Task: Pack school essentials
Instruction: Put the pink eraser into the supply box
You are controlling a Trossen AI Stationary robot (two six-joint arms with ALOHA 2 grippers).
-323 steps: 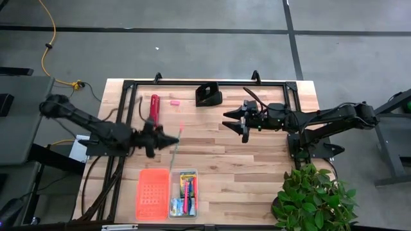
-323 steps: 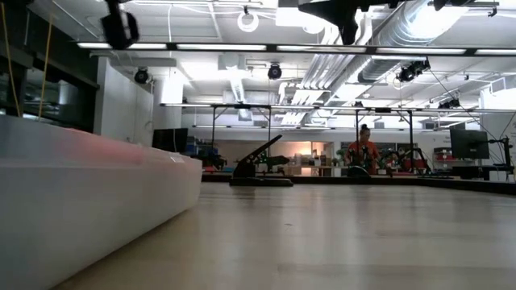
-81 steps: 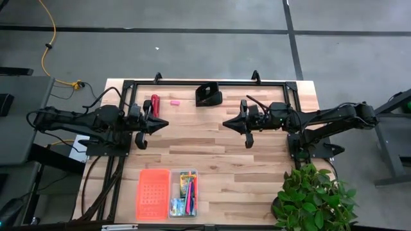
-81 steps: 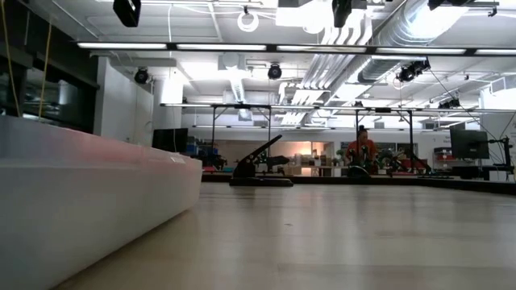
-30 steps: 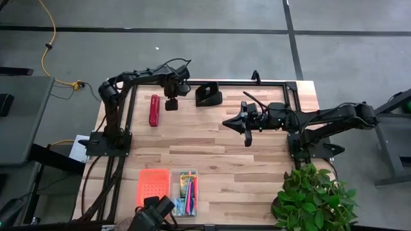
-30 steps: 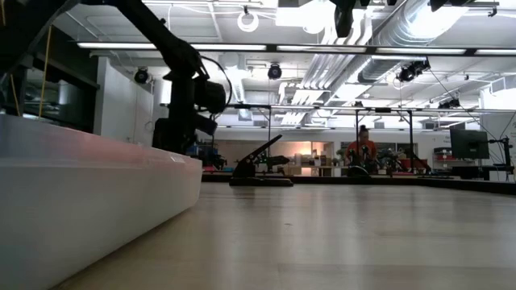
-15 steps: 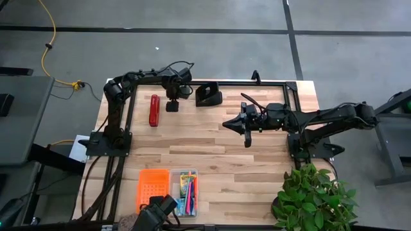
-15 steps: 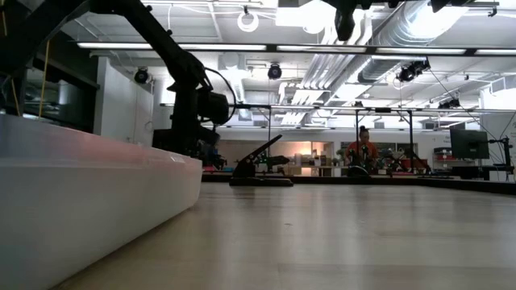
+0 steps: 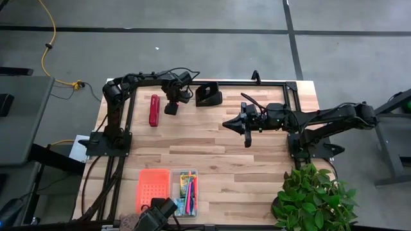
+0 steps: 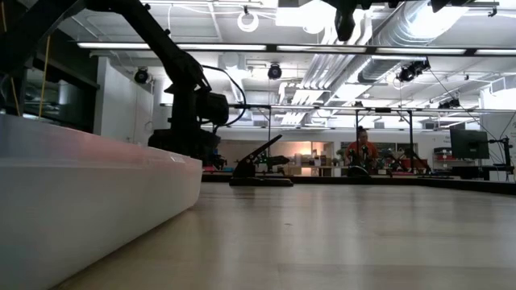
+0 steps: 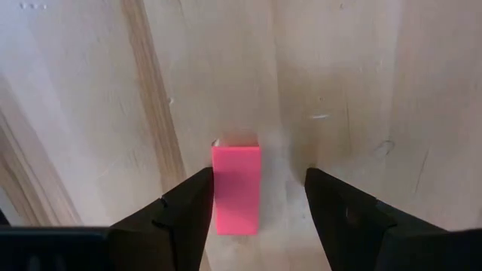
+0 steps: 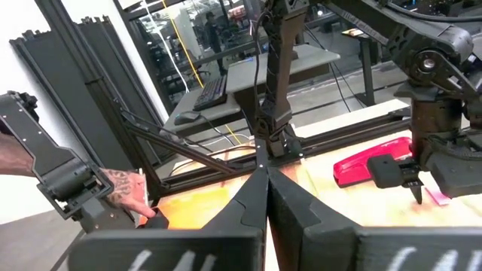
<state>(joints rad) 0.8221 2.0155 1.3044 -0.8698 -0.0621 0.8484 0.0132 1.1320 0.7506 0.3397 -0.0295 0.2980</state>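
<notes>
At the far edge of the table, between the red stapler-like bar (image 9: 154,110) and the black block (image 9: 208,95), the left gripper (image 9: 171,108) pointed down at the wood, its arm arched up from the base at the table's left side and folded over the black frame rail. Fingers (image 11: 181,214) were spread, both tips low over the board. The right gripper (image 9: 246,133) waited over mid-table, arm stretched in from the right, fingers pressed together in the wrist view.

Surface: pale wooden planks (image 9: 212,167), black rail frame around the back half. A potted plant (image 9: 311,196) stood at the near right corner. Near edge: orange tray (image 9: 153,191) beside the clear case (image 9: 185,192) holding crayon box and pens. Room beyond: open lab, ceiling ducts, a person (image 10: 360,149) far back.

The pink eraser (image 11: 236,190) lay flat on the wood between the spread left fingers, close against one finger, clear gap to the other; not gripped
</notes>
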